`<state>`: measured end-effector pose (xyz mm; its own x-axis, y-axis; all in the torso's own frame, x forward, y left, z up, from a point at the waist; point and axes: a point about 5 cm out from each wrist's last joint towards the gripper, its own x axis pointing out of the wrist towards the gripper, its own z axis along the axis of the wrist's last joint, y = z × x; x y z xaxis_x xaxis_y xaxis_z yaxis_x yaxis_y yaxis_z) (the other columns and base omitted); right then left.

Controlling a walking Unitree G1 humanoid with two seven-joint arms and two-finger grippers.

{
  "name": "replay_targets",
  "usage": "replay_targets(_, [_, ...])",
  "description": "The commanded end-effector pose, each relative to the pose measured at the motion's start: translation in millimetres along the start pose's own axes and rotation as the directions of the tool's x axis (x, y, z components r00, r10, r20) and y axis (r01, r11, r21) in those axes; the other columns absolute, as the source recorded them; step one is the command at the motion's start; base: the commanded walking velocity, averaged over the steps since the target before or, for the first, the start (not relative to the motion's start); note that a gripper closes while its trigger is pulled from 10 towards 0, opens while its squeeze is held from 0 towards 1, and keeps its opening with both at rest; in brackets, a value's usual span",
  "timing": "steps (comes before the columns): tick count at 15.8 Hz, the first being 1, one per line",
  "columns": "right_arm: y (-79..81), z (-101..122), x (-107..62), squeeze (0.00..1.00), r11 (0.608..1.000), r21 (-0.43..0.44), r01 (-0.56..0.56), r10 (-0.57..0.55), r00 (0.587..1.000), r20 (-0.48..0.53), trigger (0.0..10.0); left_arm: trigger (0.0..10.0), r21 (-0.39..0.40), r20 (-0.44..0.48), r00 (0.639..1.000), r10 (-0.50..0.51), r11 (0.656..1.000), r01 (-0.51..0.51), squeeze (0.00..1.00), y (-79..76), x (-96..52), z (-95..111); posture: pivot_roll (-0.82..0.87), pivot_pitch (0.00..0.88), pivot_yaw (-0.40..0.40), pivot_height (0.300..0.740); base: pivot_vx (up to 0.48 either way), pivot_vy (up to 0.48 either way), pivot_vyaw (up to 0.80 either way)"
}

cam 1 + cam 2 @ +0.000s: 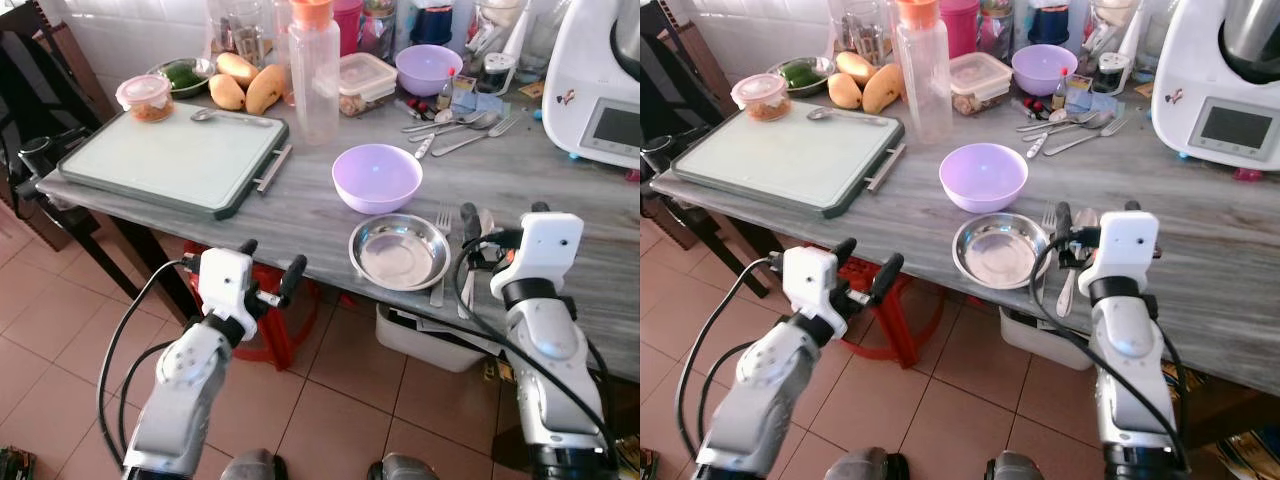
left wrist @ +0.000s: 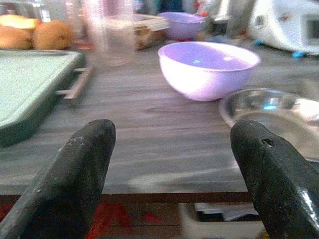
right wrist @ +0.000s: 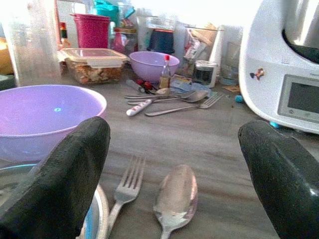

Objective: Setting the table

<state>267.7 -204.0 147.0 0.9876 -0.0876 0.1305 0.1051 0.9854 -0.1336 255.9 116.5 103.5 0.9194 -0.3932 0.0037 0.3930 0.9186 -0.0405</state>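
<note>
This is a home kitchen. A grey wood-grain tabletop (image 1: 300, 215) stands on a terracotta tile floor (image 1: 330, 400) before a white-tiled wall (image 1: 120, 30). Along its far edge crowd mangoes (image 1: 245, 85), food containers (image 1: 362, 78), jars and a white cooking appliance (image 1: 600, 80); a cutting board (image 1: 170, 160) fills the left end, while bowls (image 1: 377, 177) and loose cutlery (image 1: 455, 130) lie nearer the front edge.

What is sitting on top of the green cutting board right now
A spoon and a lidded food tub rest along the far edge of the cutting board. The tub's contents are too small to identify.
</note>
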Motion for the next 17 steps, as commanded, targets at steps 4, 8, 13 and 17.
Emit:
replay_targets(4, [13.0, -9, -15.3, 1.0, 0.999, 0.04, 0.02, -0.019, 1.0, -0.022, 10.0, 10.0, 0.055, -0.01, 0.982, 0.19, 0.98, -0.189, 0.0, 21.4, 4.9, -7, -0.06, 0.0, 0.053, 0.74, 0.0, 0.0, 0.0])
replay_targets(8, [20.4, -13, -18.2, 0.0, 0.999, 0.043, 0.008, -0.007, 1.0, -0.02, 10.0, 10.0, 0.095, -0.013, 0.953, 0.304, 0.949, -0.302, 0.0, 31.0, 5.1, -8, -0.05, 0.0, 0.044, 0.74, 0.0, 0.0, 0.0])
replay_targets(13, [27.6, -16, -17.7, 0.0, 0.996, 0.085, 0.028, -0.024, 0.999, -0.043, 10.0, 10.0, 0.096, 0.012, 0.927, 0.374, 0.923, -0.373, 0.0, 43.0, -1.5, 0, -0.03, 0.0, 0.036, 0.74, 0.0, 0.0, -0.27])
replay_targets(17, [25.2, -14, -18.4, 0.0, 0.997, 0.075, 0.018, -0.015, 0.999, -0.043, 10.0, 10.0, 0.097, -0.01, 0.922, 0.388, 0.918, -0.385, 0.0, 41.8, -6.0, -3, -0.04, 0.0, 0.03, 0.74, 0.0, 0.0, -0.8])
